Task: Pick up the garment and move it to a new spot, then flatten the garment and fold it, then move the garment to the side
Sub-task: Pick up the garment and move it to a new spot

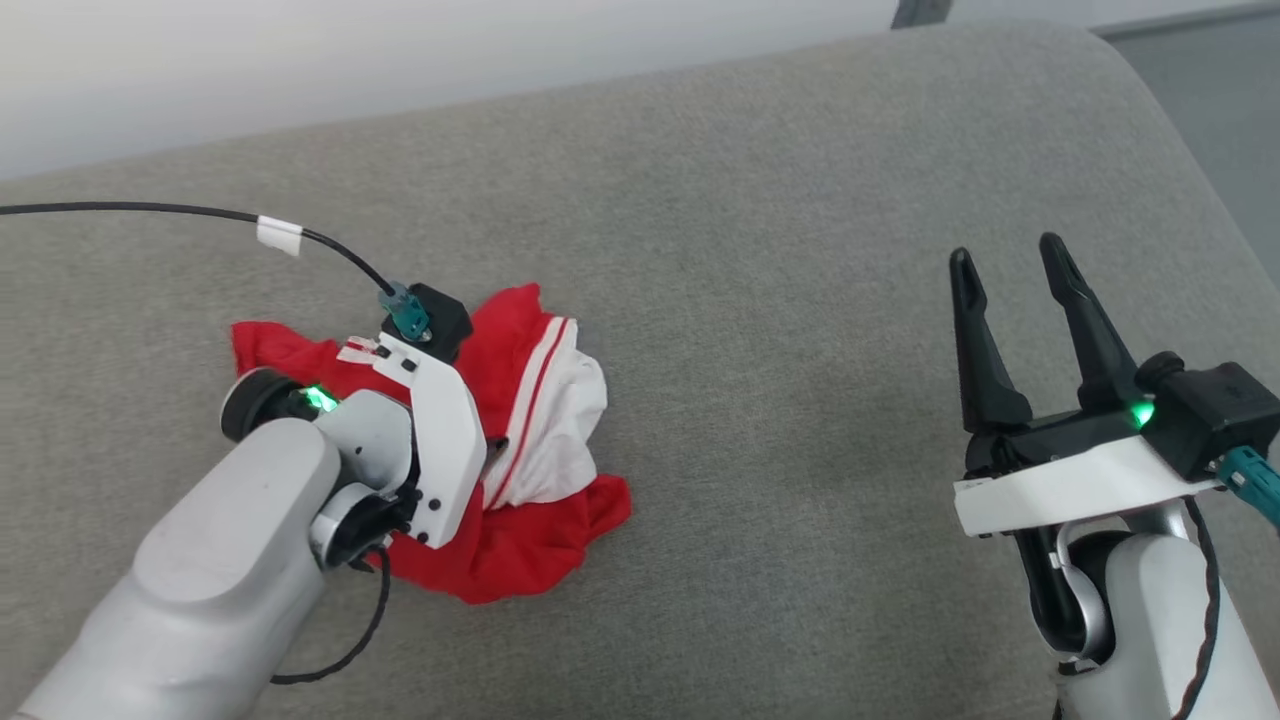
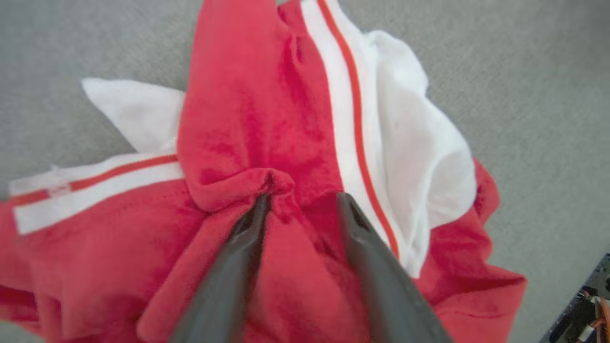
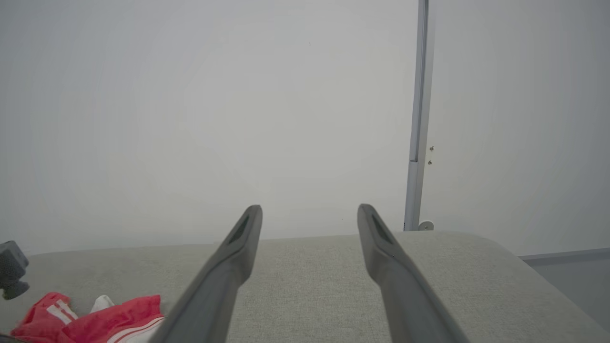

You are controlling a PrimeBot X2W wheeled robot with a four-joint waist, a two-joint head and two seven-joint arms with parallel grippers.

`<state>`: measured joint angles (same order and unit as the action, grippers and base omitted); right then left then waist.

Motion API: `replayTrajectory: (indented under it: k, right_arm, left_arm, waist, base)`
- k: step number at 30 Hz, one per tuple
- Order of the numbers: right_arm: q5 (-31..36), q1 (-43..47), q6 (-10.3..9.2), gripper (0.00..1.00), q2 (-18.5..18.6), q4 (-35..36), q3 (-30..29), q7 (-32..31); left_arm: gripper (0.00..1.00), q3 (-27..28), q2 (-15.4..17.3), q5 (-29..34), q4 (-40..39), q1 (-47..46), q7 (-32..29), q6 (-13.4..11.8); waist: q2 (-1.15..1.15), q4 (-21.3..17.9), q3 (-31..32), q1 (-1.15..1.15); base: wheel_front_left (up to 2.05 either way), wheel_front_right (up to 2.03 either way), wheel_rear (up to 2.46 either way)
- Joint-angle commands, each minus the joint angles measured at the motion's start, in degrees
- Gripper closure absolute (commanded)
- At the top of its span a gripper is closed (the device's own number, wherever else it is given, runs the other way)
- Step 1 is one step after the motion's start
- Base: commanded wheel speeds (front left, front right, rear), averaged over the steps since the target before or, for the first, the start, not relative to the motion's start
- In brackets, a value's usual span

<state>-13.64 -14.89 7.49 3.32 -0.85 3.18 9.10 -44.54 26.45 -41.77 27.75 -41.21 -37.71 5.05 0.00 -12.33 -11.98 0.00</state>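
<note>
Looking at step one, pick and move: the garment [image 1: 505, 545] is a crumpled heap on the grey cushion [image 1: 780, 300], left of centre, nowhere near flat or folded. A white sleeve [image 1: 560, 420] is bunched on its right side and striped trim [image 2: 355, 119] runs across the top of the pile

Left gripper [image 2: 302, 196] is straight over the heap, pointing down into it. Fingers are spread, and red cloth lies between and under them. A small raised ridge of fabric [image 2: 267, 178] touches the left fingertip, but nothing is pinched between the pads. My read is that it's either about to bite or letting go, can't tell which from this. In the head view the left wrist covers the middle of the pile and a black cable [image 1: 150, 208] trails off to the far left

Right gripper [image 1: 1006, 248] is well apart on the right side, above bare cushion, fingers spread wide, holding nothing. Its wrist view looks past the far edge of the cushion at a pale wall [image 3: 190, 119], with the garment low at the left

Next move, as I judge it:
- if the heap stays here, both arms need to find edges. The trim lines and sleeve are the best landmarks for a shoulder or hem
- the right arm has to come left to reach any of it
- pinch a single layer. The pile is thick, so a deep grab would lift a wad and not open it up
- lettering not visible, so front or back can't be called yet
</note>
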Motion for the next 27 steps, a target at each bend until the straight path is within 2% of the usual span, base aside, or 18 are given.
replayTrajectory:
  k: [1, 5, 16, 22, 27]
  right_arm:
    - [0.2, 0.7, 0.00, 0.00, 0.0, 0.0, -0.4, -0.2]
    - [0.3, 1.7, 0.00, 0.00, 0.5, 0.3, -1.0, -0.8]
    - [0.6, 4.7, 0.00, 0.00, 1.3, 1.0, -2.1, -1.9]
    - [0.5, 6.5, 0.00, 0.00, 1.4, 1.3, -2.9, -2.4]
    - [0.4, 7.9, 0.00, 0.00, 1.4, 1.7, -4.2, -2.5]
  left_arm:
    - [0.00, 0.4, 1.0, 0.3, -0.7, 0.1, 1.3, 0.3]
    - [0.00, 1.7, 1.8, -0.2, -4.5, 0.9, 4.8, 0.4]
    - [0.00, 6.1, 4.6, -0.3, -14.2, 6.1, 15.8, -2.3]
    - [0.00, 8.2, 5.9, 1.5, -17.0, 10.7, 25.2, -3.9]
    - [0.00, 10.8, 6.1, 2.0, -18.2, 15.3, 34.0, -6.3]
  waist:
    - [0.00, 1.3, 1.3, 0.00]
    - [0.00, 3.4, 3.2, 0.00]
    - [0.00, 8.3, 7.9, 0.00]
    - [0.00, 10.6, 9.7, 0.00]
    - [0.00, 12.3, 11.0, 0.00]
  base:
    - [0.00, 0.00, 0.00]
    - [0.00, 0.00, 0.00]
    - [0.00, 0.00, 0.00]
    - [0.00, 0.00, 0.00]
    - [0.00, 0.00, 0.00]
